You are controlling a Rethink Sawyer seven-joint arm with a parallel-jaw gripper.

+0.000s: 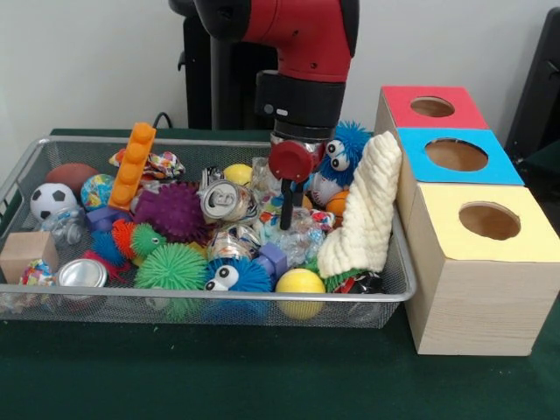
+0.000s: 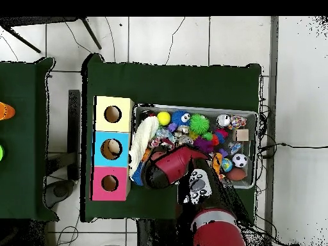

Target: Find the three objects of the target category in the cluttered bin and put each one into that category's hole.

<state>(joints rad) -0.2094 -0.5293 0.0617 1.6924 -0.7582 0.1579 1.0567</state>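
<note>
The bin (image 1: 219,296) is a wire mesh basket packed with toys and stands left of three wooden boxes. Their tops are red (image 1: 432,107), blue (image 1: 456,155) and yellow (image 1: 489,220), each with a round hole. My gripper (image 1: 285,219) reaches down into the clutter at the bin's middle right, beside a crushed can (image 1: 226,201) and crumpled clear plastic (image 1: 302,232). I cannot tell whether it holds anything. In the overhead view the red arm (image 2: 168,165) covers the gripper and part of the bin (image 2: 253,115).
The bin holds a purple spiky ball (image 1: 175,212), a green one (image 1: 171,267), a blue fuzzy toy with eyes (image 1: 341,153), a yellow ball (image 1: 299,284), a soccer ball (image 1: 52,199) and an orange brick (image 1: 133,164). A white knitted cloth (image 1: 363,210) drapes over its right rim.
</note>
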